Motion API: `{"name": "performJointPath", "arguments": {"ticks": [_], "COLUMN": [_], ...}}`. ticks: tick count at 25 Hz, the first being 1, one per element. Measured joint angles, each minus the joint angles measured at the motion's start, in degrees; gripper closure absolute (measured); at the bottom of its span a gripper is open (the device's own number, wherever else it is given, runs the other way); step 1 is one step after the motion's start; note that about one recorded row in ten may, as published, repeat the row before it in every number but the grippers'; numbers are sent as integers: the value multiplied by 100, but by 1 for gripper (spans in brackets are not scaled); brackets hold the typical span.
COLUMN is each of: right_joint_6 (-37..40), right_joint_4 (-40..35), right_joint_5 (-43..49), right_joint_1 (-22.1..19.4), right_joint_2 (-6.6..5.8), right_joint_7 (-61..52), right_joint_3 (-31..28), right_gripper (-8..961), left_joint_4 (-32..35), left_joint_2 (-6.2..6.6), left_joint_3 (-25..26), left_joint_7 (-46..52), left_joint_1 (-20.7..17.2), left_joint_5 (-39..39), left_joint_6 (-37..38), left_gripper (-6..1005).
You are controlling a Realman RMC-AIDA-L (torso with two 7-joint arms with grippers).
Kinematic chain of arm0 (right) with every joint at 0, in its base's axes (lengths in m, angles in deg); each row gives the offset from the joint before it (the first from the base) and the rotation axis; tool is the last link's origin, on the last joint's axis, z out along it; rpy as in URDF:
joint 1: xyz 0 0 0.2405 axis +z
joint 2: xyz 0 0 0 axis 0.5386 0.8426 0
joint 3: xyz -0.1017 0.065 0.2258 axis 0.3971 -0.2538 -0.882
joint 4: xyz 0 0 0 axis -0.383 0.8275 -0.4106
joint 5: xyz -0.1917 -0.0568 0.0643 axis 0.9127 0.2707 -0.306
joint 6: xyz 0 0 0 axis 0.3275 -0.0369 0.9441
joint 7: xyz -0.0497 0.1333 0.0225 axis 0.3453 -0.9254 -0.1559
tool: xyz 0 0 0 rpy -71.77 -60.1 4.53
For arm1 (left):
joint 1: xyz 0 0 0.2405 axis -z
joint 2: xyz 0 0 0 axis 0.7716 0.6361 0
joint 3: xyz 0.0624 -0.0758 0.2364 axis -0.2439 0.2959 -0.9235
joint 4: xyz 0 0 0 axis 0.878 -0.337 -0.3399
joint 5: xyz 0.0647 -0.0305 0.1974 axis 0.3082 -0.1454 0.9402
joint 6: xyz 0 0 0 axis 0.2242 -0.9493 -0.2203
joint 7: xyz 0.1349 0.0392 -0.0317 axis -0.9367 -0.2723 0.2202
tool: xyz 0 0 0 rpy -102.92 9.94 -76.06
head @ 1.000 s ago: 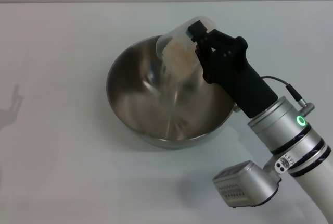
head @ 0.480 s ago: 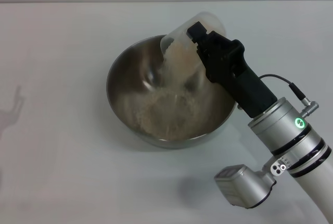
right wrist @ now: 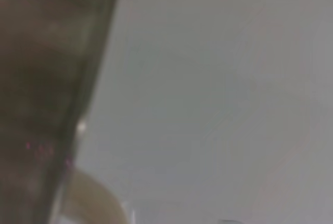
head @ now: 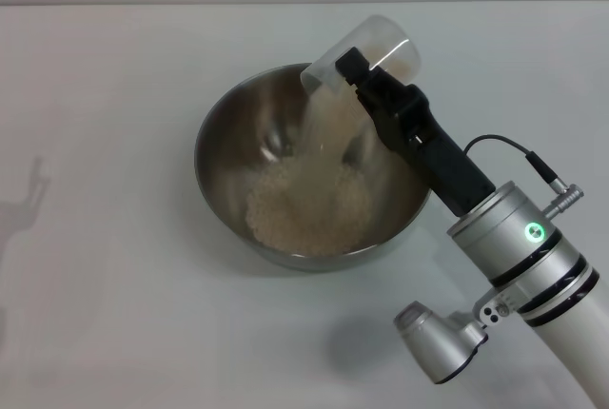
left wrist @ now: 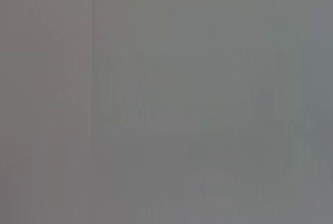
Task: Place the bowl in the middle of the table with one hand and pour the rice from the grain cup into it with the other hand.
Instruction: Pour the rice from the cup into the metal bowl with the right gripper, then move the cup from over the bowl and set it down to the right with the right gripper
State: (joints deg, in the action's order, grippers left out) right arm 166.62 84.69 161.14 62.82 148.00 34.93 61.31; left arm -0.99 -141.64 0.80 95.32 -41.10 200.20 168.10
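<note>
The bowl (head: 309, 181) sits near the middle of the table (head: 105, 95), so placement appears complete. The right gripper (head: 366, 76) is clamped on the grain cup (head: 366, 52), held tipped steeply over the bowl's far rim with its mouth down. Most of the rice (head: 304, 202) lies heaped in the bowl; a broad stream falls. Remaining: emptying the cup. The left gripper is out of view.

One bowl (head: 228, 157), one grain cup (head: 381, 48) — one gripper (head: 354, 67) in view
</note>
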Motion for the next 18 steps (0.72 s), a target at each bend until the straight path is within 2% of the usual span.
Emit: {"name": "performJointPath", "arguments": {"ticks": [18], "right_joint_6": [-445], "right_joint_4": [260], "right_joint_5": [214], "right_joint_1": [-11], "right_joint_2": [0], "right_joint_7": [2286], "right_joint_3": [-15], "right_gripper": [950], "left_joint_4": [-12], "left_joint_2": [0], "left_joint_3": [-12], "left_joint_7": [0], "left_joint_1": [1], "left_joint_5": [4], "left_joint_6": [0], "left_gripper": [170]}}
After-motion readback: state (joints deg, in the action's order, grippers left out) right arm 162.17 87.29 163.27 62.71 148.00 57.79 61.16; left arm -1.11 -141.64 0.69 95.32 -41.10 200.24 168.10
